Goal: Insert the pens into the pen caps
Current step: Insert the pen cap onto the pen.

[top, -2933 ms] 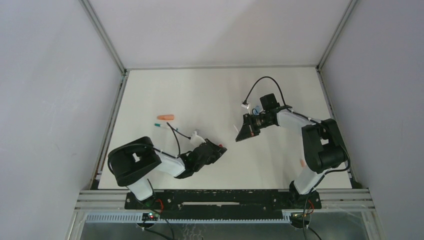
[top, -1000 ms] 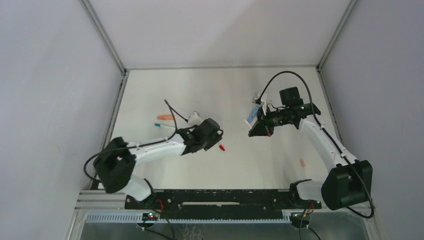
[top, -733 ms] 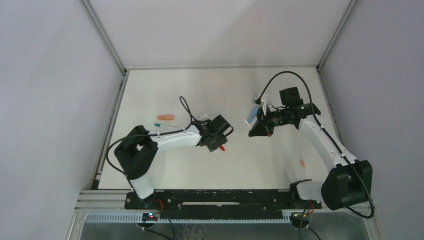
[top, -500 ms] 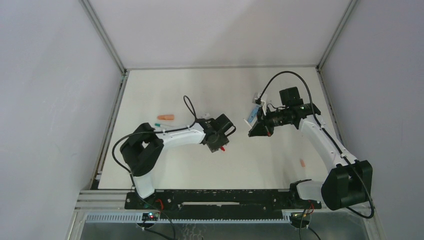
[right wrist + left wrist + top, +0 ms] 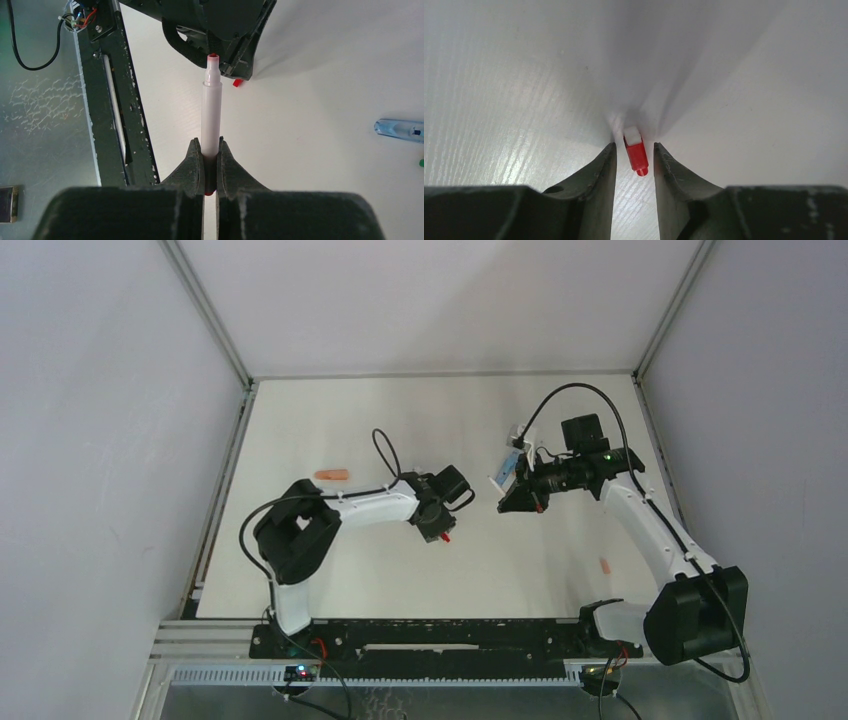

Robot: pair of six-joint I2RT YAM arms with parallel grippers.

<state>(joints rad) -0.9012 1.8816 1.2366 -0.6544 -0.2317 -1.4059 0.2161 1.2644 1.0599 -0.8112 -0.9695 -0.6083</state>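
Observation:
My left gripper (image 5: 634,156) is open and low over the table, its fingers (image 5: 600,170) on either side of a short red pen cap (image 5: 636,153) that lies flat; I see no contact with it. In the top view the left gripper (image 5: 437,523) is at mid-table with the red cap (image 5: 446,536) at its tip. My right gripper (image 5: 210,146) is shut on a white pen (image 5: 210,107) with a red tip, which points toward the left gripper (image 5: 220,30). The red cap also shows in the right wrist view (image 5: 238,82). The right gripper (image 5: 510,502) hovers right of the left one.
A salmon-orange cap (image 5: 331,475) lies at the left. A small orange piece (image 5: 604,565) lies near the right edge. A light blue cap (image 5: 400,130) and a green bit (image 5: 421,162) lie off to the right in the right wrist view. The black base rail (image 5: 450,638) runs along the near edge.
My left arm has shifted a little at mid-table, opened its gripper and brought it slightly down round the red cap. My right gripper rose earlier and now holds still with the pen.

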